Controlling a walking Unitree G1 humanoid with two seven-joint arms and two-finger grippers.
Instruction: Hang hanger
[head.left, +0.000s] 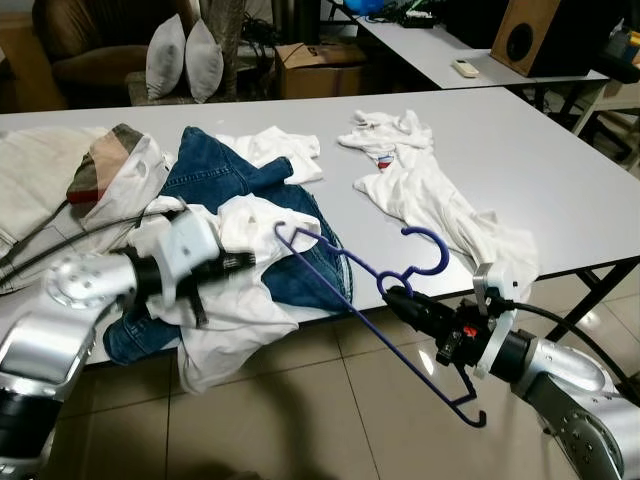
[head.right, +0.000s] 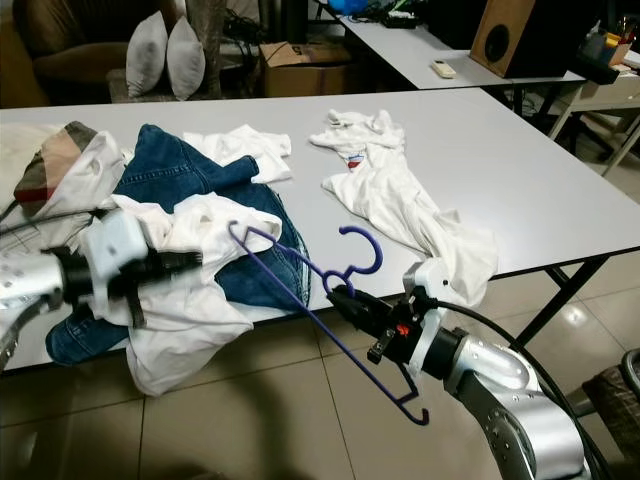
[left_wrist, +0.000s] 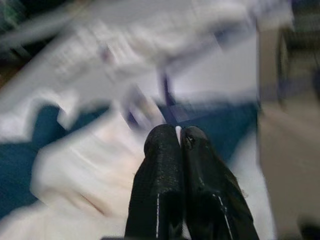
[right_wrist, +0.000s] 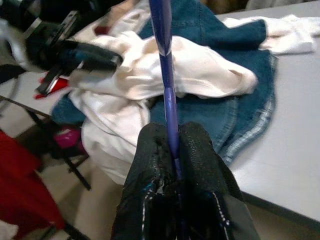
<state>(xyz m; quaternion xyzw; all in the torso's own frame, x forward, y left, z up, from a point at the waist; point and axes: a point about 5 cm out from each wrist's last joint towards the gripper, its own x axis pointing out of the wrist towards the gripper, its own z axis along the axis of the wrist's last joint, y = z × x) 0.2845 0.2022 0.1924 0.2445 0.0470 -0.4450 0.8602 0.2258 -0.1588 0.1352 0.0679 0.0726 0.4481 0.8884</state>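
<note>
Head views: the right gripper (head.left: 398, 296), fingers clamped on a blue hanger (head.left: 345, 262), holds it just off the near edge of a white table (head.left: 520, 150), above the tiled floor (head.left: 330, 400). The grasp sits just below the hanger's hook, which curls upward beside a white shirt (head.left: 430, 195) whose end droops over the table edge; one hanger arm reaches up toward the clothing pile, the other slants down past the wrist to a small end hook. The left gripper (head.left: 252, 259), fingers pressed together with a sliver of white cloth between the tips, points at a cream garment (head.left: 250, 225) lying on blue jeans (head.left: 215, 170); whether it truly grips the cloth cannot be told. A second white garment (head.left: 225, 320) hangs over the near edge, partly hidden behind the left arm. Right wrist view: the hanger's bar runs between the black fingers (right_wrist: 197, 150) and out of frame. Left wrist view: heavily blurred, so beyond the closed fingertips (left_wrist: 162, 150) only pale and blue fabric, the table, the floor and a smear of the hanger can be made out. Far side: two cushions (head.left: 185, 55), a cardboard box (head.left: 320, 65), and a wooden speaker (head.left: 525, 35), cut off at the frame's top.
</note>
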